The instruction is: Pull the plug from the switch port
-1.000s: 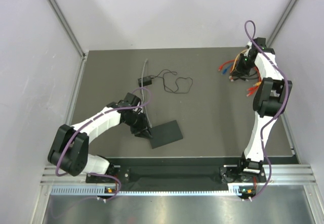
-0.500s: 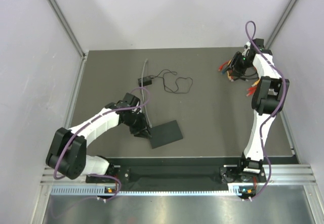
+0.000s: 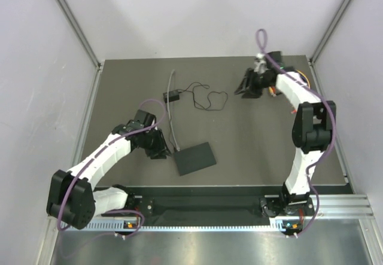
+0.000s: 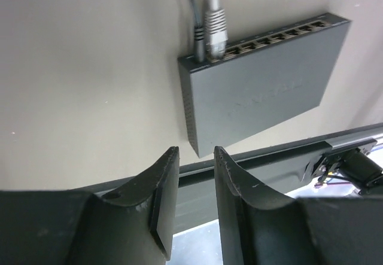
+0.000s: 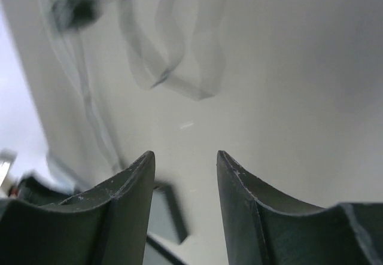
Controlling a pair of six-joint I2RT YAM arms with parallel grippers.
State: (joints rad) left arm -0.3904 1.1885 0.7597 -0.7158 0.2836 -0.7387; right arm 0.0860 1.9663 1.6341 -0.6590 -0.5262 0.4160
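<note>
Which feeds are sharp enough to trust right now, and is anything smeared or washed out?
Left wrist: sharp, with the switch and grey plug crisp and no glare. Right wrist: blurred, the thin black cable smears into doubled ghost loops, and only the right gripper itself looks sharp. Top external: evenly lit, in focus.

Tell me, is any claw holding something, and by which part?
Nothing is held. The left claw is open and empty, short of the switch; the right claw is open and empty too.
</note>
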